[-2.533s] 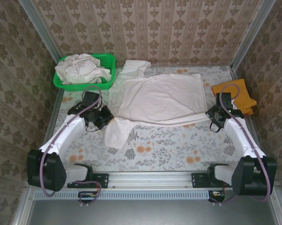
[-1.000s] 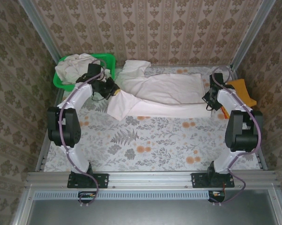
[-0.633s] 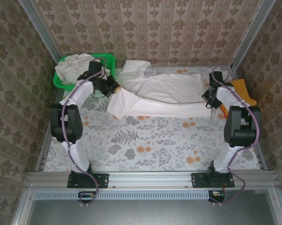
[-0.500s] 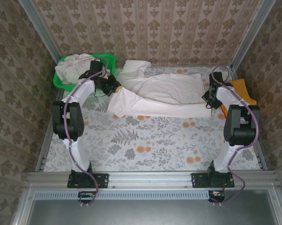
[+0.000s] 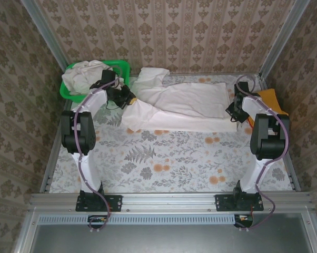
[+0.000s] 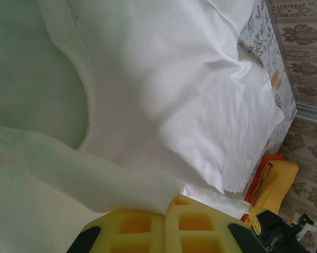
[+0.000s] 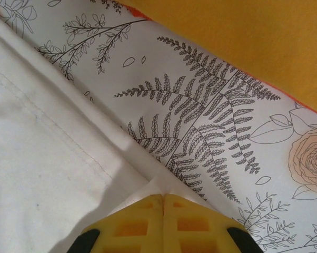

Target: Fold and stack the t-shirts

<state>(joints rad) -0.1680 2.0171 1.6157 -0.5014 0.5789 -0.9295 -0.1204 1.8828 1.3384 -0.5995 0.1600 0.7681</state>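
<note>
I'm pinching off-white t-shirt [image 5: 190, 100] in left claw [image 6: 165, 203] and right claw [image 7: 163, 197], hem now folded back; wrist cams confirming.

1. The off-white t-shirt [image 5: 185, 100] lies stretched between the two grippers, doubled over along its length, with soft wrinkles. The left gripper [image 5: 128, 100] pinches a fold of its left edge between pads that are pressed together. The right gripper [image 5: 231, 112] is closed on its right corner, beside the stitched hem. One short sleeve [image 5: 153, 75] lies flat beyond the left gripper.
2. The orange t-shirt [image 5: 268, 101] is folded and flat, just to the right of the right gripper, apart from the white cloth.
3. The crumpled off-white t-shirts [image 5: 90, 78] make a loose heap to the left of the left gripper, a little behind it.
</note>
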